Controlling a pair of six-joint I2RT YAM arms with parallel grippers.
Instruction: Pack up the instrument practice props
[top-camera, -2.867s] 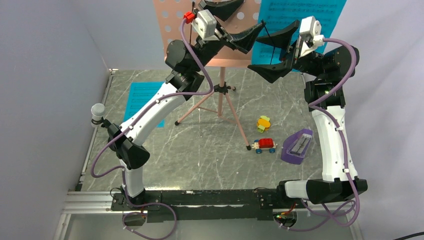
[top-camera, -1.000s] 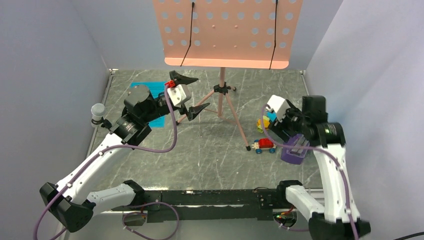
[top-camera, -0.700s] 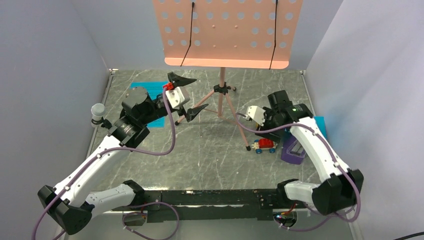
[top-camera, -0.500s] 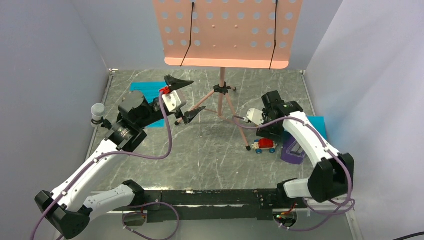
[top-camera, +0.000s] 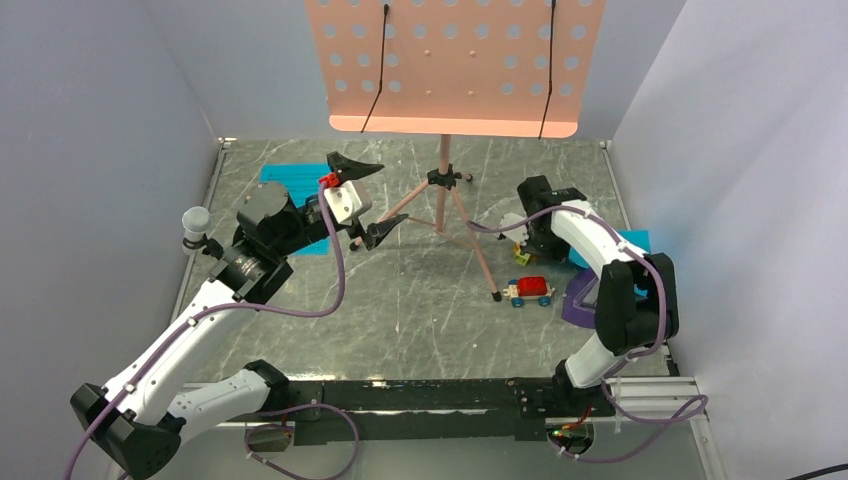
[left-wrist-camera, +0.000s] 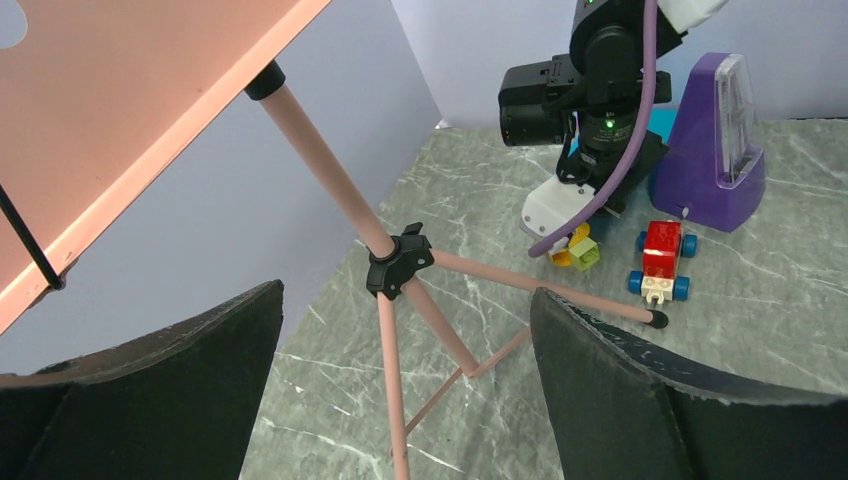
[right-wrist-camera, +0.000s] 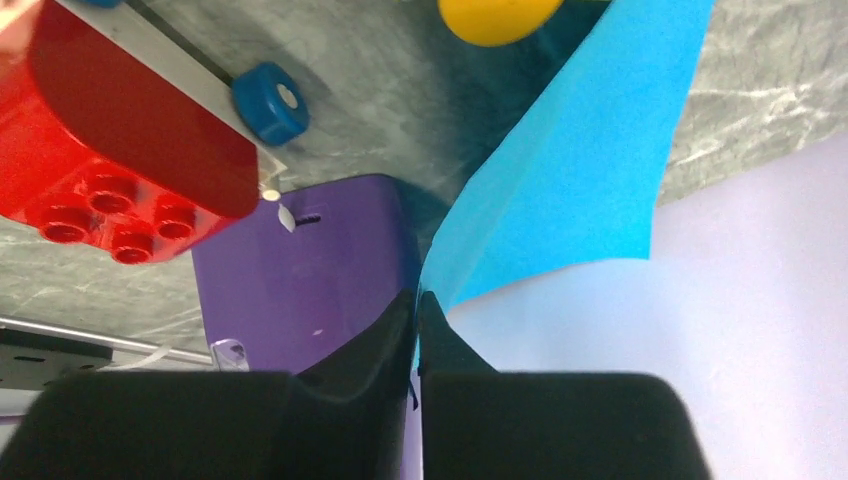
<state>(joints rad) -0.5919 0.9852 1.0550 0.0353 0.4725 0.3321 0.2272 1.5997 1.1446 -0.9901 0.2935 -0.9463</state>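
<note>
The pink music stand (top-camera: 455, 65) stands on its three thin legs at the back of the gray table (top-camera: 420, 300). Its big flat top has rows of round holes. The left gripper (top-camera: 367, 197) hangs in the air just beside the stand's pole, on the left of it. Its two black fingers (left-wrist-camera: 170, 390) are wide apart and hold nothing. In the left wrist view, the pole and the black joint where the legs meet show between them. On the left side of the table a blue page (top-camera: 285, 178) lies flat, and the left arm (top-camera: 200, 320) hides part of it. The right arm (top-camera: 600, 235) is bent down low on the right side of the table. The right gripper (right-wrist-camera: 418, 305) has its fingers pressed tight together on the edge of a second blue page (right-wrist-camera: 570, 160), which spreads out from the fingertips. From above, a corner of that page pokes out to the right of the arm, near the wall. The purple metronome (left-wrist-camera: 720, 140) stands upright just beside the held page, and from above the right arm covers part of it. The red toy car (top-camera: 530, 290) sits on the table just left of the metronome, near the tip of one stand leg. The yellow toy (left-wrist-camera: 578, 250) lies just past the car, close under the right arm's wrist.
</note>
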